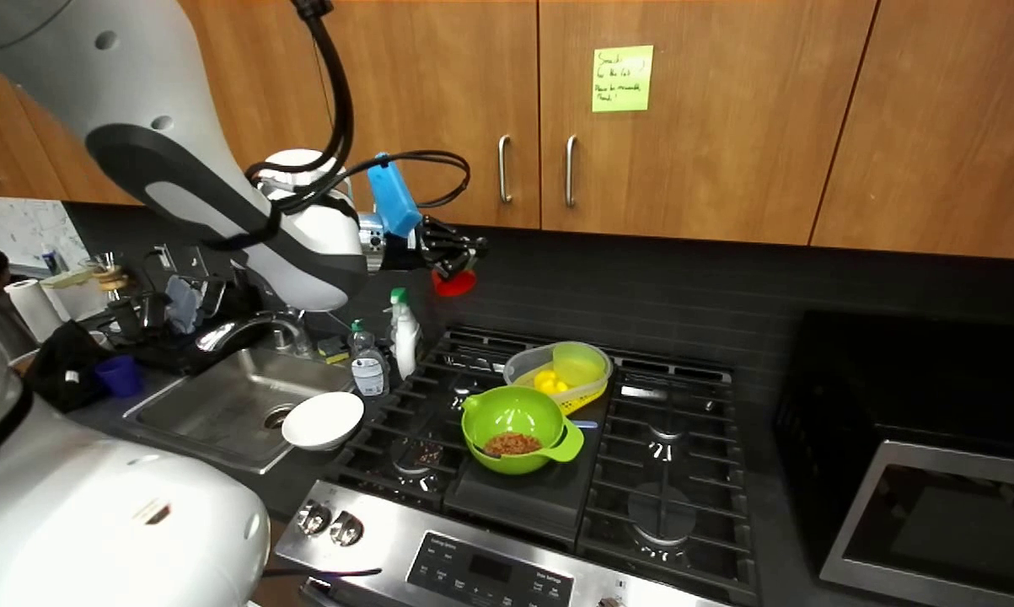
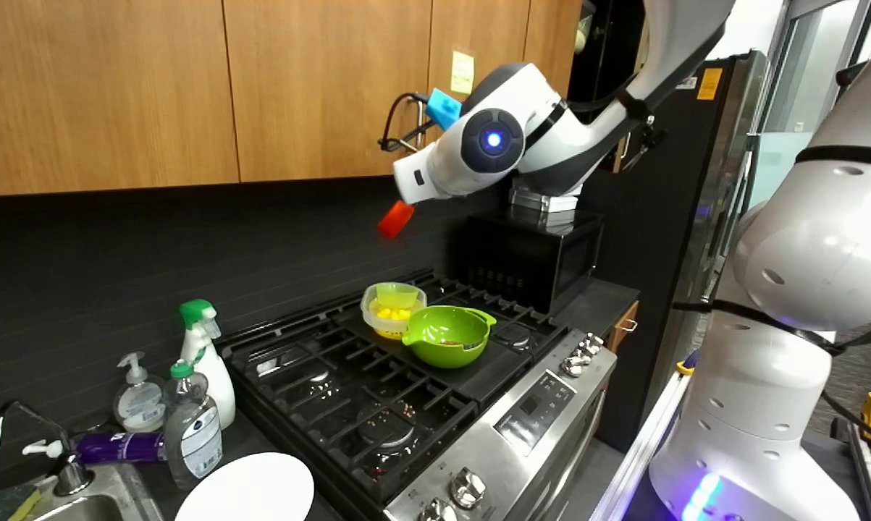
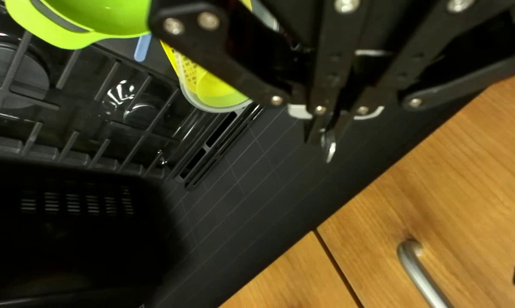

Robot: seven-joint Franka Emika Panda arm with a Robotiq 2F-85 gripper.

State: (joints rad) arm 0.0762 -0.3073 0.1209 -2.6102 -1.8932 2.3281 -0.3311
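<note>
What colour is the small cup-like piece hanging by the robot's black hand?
Red: the small red cup-like piece shows best in an exterior view.

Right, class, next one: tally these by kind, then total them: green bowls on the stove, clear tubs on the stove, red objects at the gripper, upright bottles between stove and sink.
1 green bowl
1 clear tub
1 red object, in the gripper
3 upright: spray bottle, green-capped bottle, pump bottle
Total: 6
</note>
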